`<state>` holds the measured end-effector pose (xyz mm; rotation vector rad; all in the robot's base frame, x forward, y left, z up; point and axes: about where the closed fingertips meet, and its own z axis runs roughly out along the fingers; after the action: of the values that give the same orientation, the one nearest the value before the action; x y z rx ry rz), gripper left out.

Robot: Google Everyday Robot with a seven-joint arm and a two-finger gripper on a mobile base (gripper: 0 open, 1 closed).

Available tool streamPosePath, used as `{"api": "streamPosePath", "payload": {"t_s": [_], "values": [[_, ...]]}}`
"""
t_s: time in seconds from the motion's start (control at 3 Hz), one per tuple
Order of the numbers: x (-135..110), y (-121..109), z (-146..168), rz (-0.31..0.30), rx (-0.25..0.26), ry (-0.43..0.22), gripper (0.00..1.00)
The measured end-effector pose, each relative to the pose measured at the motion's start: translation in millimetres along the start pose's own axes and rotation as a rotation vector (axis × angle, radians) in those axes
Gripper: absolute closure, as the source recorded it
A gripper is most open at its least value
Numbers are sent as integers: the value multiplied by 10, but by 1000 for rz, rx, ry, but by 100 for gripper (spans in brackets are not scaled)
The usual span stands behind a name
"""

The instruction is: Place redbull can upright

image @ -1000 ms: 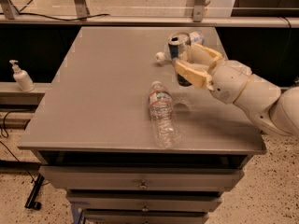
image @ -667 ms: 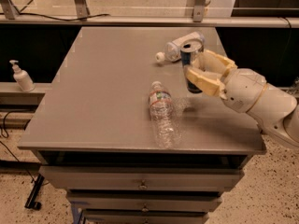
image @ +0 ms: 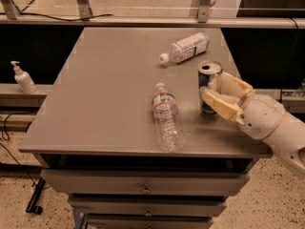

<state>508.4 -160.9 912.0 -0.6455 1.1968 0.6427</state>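
Note:
The redbull can (image: 208, 74), blue and silver with a shiny open top, stands upright on the grey table (image: 109, 80) near its right edge. My gripper (image: 210, 88) reaches in from the right. Its tan fingers (image: 220, 104) sit on either side of the can's lower body and are starting to open. The front finger hides the lower part of the can.
A clear plastic water bottle (image: 167, 119) lies on its side left of the can, near the front edge. A white-capped bottle with a blue-white label (image: 188, 47) lies at the back. A soap dispenser (image: 22, 78) stands on a ledge to the left. Drawers (image: 143, 190) are below the tabletop.
My gripper has moved toward the front right of the table with the can. The can now stands upright on the tabletop, away from the white-capped bottle.

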Motion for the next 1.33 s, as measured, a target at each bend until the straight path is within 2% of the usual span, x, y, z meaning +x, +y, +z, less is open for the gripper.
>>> {"api": "streamPosePath", "payload": {"t_s": [0.33,0.67,1.33], "values": [[106,37,-163,29,48,-35,100],[185,33,-306,58,108,-34,82],[266,-26,-361,84,152,-18,35]]}}
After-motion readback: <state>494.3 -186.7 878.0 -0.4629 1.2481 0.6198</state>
